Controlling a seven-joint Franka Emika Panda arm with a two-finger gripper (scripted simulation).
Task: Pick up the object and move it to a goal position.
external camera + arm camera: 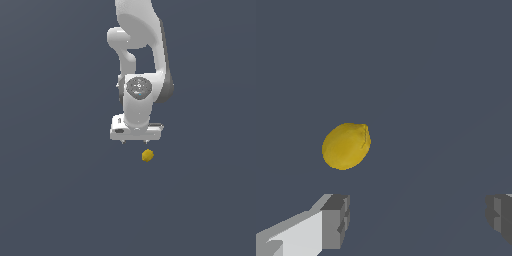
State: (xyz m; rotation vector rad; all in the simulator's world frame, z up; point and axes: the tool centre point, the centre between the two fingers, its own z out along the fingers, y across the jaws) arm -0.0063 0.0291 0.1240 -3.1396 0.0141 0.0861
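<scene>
the white arm is reaching down from the top of the exterior view, its wrist pointing at a plain dark blue-grey surface. the gripper is hanging at the arm's end, and only the short tips of its fingers are showing below the wide white hand block. in the wrist view the gripper is showing both grey fingertips standing far apart, one at each side of the picture, with bare surface between them, so the claw is spread wide and is gripping nothing.

the object, a small mustard-yellow rounded lump, is sitting in the exterior view just below the gripper and slightly toward the exterior view's right of its middle, apart from the fingertips. whether it is resting on the surface or not is hard to tell there, since no shadow is showing. in the wrist view the object is looking lemon-like, with a small nub at one end, and it is lying outside the gap between the fingers, nearer the finger with the white body behind it.

nothing is standing between the gripper and the object; the surface around the lump is showing only flat, even colour in both views.
</scene>
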